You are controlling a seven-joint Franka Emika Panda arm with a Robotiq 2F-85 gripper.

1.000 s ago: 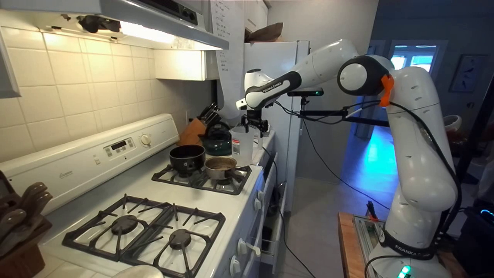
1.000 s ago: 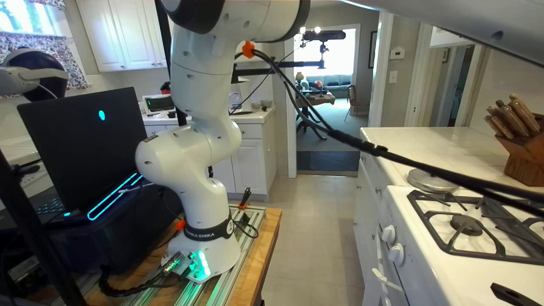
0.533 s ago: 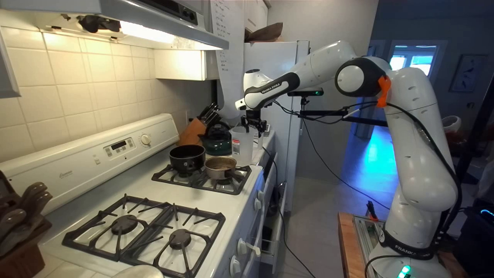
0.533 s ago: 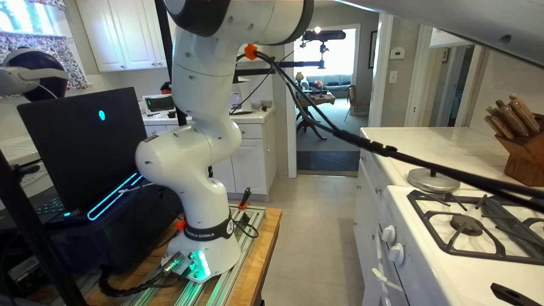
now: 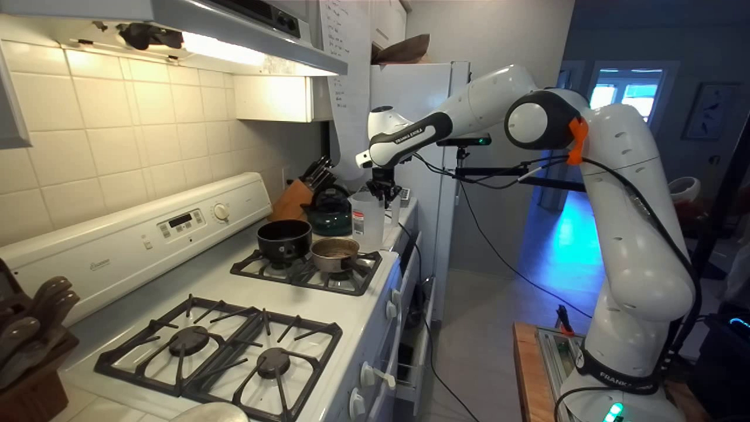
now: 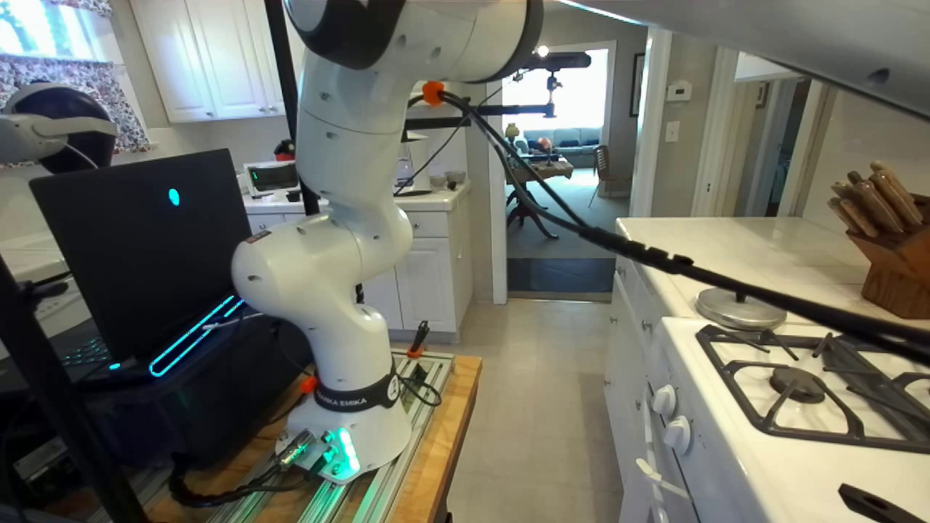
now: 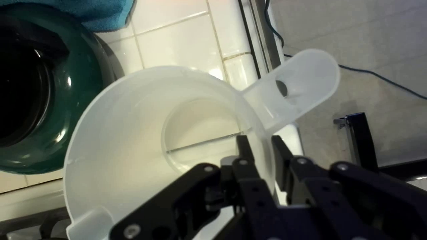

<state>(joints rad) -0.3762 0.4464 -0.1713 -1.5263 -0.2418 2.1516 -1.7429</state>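
A translucent white pitcher stands on the tiled counter beyond the stove, and its label shows in an exterior view. My gripper is over its rim, pointing down. One finger is inside the pitcher and the other finger outside, so the wall runs between them. The jaws are fairly close together, but a gap shows between the inner finger and the wall. Whether the outer finger touches the wall I cannot tell. The pitcher's handle extends past the counter edge, away from the fingers.
A dark green kettle stands close beside the pitcher, with a blue cloth behind it. A black pot and a small metal saucepan sit on the far burners. The range hood overhangs the stove. A wooden knife block is behind.
The jaws have drawn closer together around the pitcher's wall. The arm has shifted slightly down and toward the stove. The pitcher has not visibly moved.
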